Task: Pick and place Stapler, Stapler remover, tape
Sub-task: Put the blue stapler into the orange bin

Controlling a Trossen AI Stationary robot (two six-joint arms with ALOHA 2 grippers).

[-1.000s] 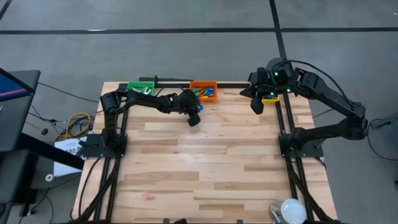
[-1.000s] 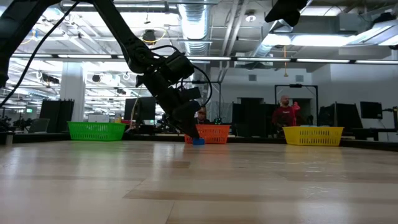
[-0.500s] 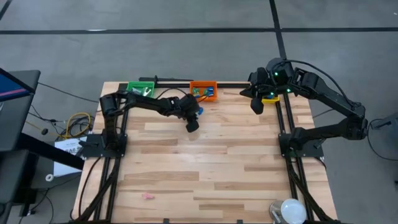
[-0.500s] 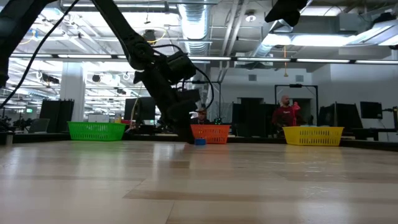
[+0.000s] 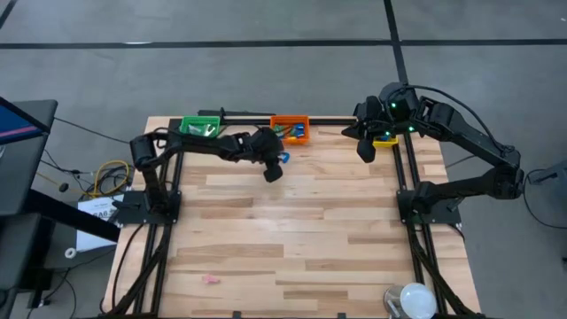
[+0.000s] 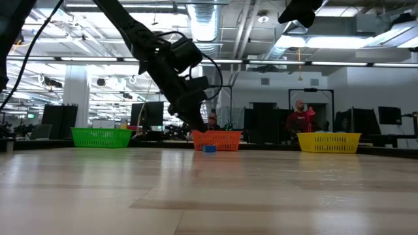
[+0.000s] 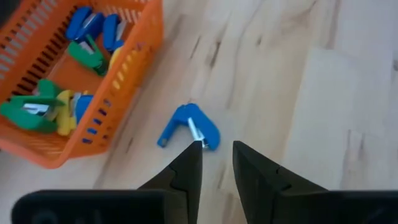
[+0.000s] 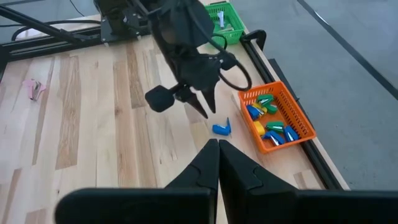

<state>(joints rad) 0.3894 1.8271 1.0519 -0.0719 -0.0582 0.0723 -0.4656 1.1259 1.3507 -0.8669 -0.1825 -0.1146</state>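
The left gripper [image 5: 274, 172] hangs over the wooden table [image 5: 292, 230] with its fingers a little apart and nothing between them. Just ahead of its fingertips [image 7: 194, 151] a small blue stapler remover [image 7: 188, 127] lies flat on the boards, free of the gripper and just beside the orange basket [image 7: 134, 68]. Nothing stands between the fingertips and the remover; the basket wall is the only near obstacle, off to one side of it.

The orange basket holds a jumble of small blue, green and yellow staplers and removers [image 7: 68, 81]. Farther along the table's far edge from the left gripper sits a green basket [image 5: 200, 126], with a pale item inside that cannot be made out. A small pink item [image 5: 211, 279] lies well away on the near part of the table.

The right gripper [image 5: 366, 149] waits raised above the far right corner, its fingers [image 8: 208, 163] pressed together and empty, next to a yellow basket [image 6: 329, 141] whose contents are mostly hidden. No tape roll can be made out. A person in red [image 6: 299, 120] stands in the room beyond the table.
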